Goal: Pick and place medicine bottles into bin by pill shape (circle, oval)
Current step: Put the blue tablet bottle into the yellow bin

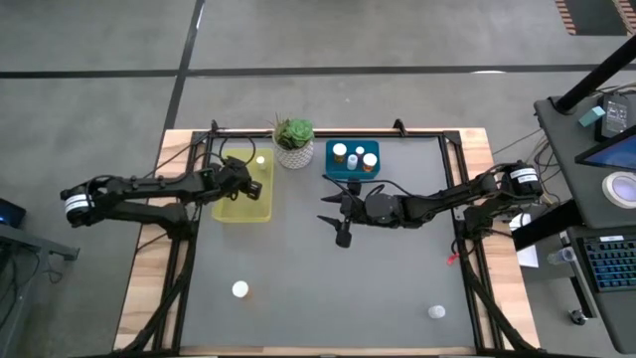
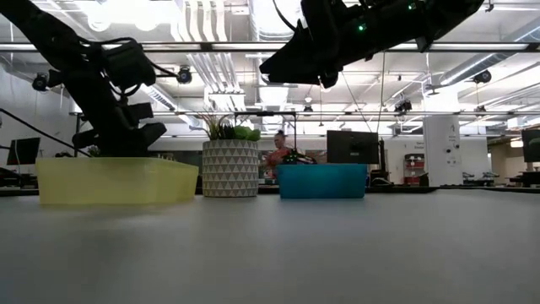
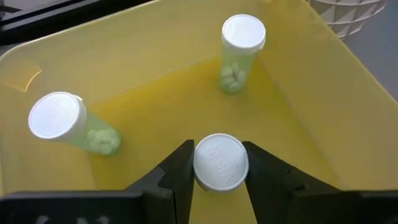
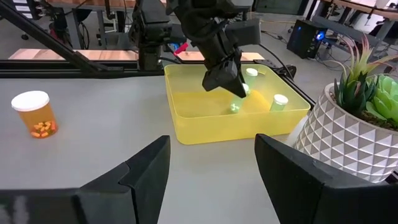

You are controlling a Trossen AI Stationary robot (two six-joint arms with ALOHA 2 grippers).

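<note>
1. Bottle (image 3: 221,162) held in the left hand (image 3: 217,171) is the thing the coming move turns on: the two dark fingers (image 3: 177,171) press on either side of its round white cap, and its body hangs out of sight straight below the cap, so its long axis points down toward the floor of the yellow bin (image 3: 323,93).
2. Left hand hangs inside the yellow bin's outline at the far left of the worktop (image 1: 328,278); in the right wrist view it shows low over the bin's far side with a bottle at its tip.
3. Two more bottles sit in the same bin, one upright (image 3: 242,53) ahead of the hand and one leaning (image 3: 68,121) off to the side; both are apart from the held bottle, so the spot below looks free.
4. Judgement: the release only needs the fingers to part, since the bottle is already over the bin floor and upright.
5. Right hand (image 1: 341,221) waits over mid-worktop with its fingers spread wide and nothing between them, just in front of the blue bin (image 1: 332,171), which holds four bottles.
6. Two bottles remain loose on the near worktop: one (image 1: 239,289) toward the left, one (image 1: 435,312) toward the right corner. The right arm is nearer the latter.
</note>
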